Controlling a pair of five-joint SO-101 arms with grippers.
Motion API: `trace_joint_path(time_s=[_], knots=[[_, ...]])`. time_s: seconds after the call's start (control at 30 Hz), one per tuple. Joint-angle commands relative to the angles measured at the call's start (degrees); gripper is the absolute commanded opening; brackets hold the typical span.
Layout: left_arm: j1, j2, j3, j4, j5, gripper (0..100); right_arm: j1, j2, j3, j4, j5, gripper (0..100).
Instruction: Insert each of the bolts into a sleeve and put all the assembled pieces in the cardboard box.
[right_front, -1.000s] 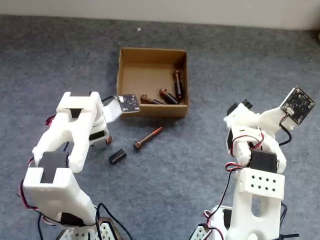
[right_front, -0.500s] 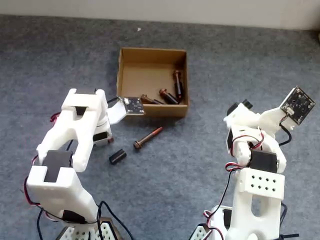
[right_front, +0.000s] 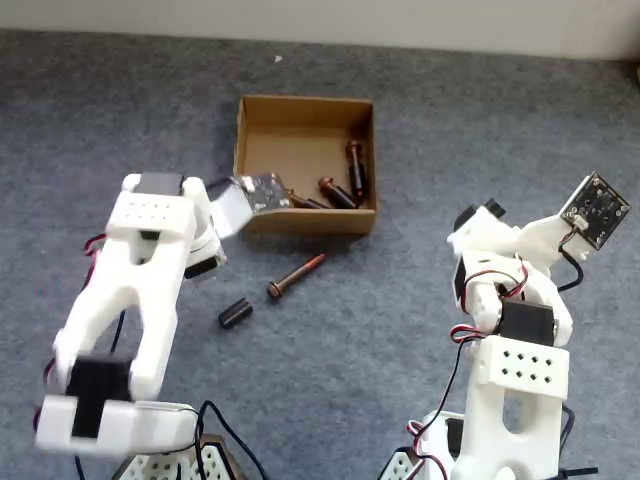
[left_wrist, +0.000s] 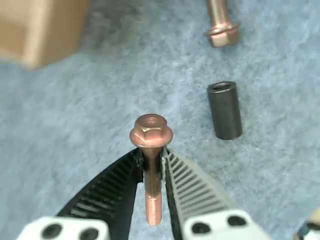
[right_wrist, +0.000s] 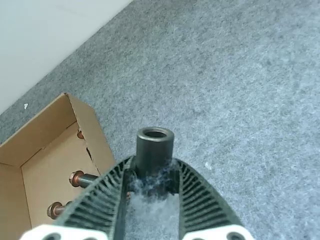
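1. We see the left gripper (left_wrist: 151, 152) clamped on a bolt (left_wrist: 151, 136); its arm has risen since a second ago.
2. The right gripper (right_wrist: 153, 162), unmoved, pinches a sleeve (right_wrist: 155, 145).
3. A loose sleeve (right_front: 236, 313) lies at 7 o'clock of the loose bolt (right_front: 296, 275), with the cardboard box (right_front: 305, 222) at 12.

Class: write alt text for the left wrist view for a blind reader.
The left gripper clamps a copper bolt by its shank over grey carpet. Nearby lie a black sleeve, another bolt and a cardboard box corner.
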Motion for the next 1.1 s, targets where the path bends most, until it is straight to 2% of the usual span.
trace_joint_path(time_s=[0.0,0.13,0.27,0.47,0.63,0.8,1.07], knots=[[2.9,-11.8,0.9,0.6,7.2,1,-1.3,-2.3,-0.3,-1.6,-0.2,0.5],[6.1,-21.1,3.3,0.4,18.2,1,-4.8,-2.4,0.5,-1.5,-0.1,0.5],[9.1,-28.0,7.3,0.2,30.2,1,-10.0,-2.4,1.5,-1.8,5.3,0.5],[13.0,-37.5,13.1,-6.9,38.9,1,-12.8,-2.7,1.5,-1.5,7.0,0.5],[15.3,-47.5,22.5,-17.8,46.9,1,-13.2,-9.4,5.3,-1.8,7.1,0.5],[15.5,-55.8,31.5,-27.6,54.2,1,-16.6,-17.3,9.2,-1.8,7.6,0.5],[15.6,-69.8,38.1,-34.2,65.1,1,-24.4,-23.7,13.7,-1.9,12.5,0.5]])
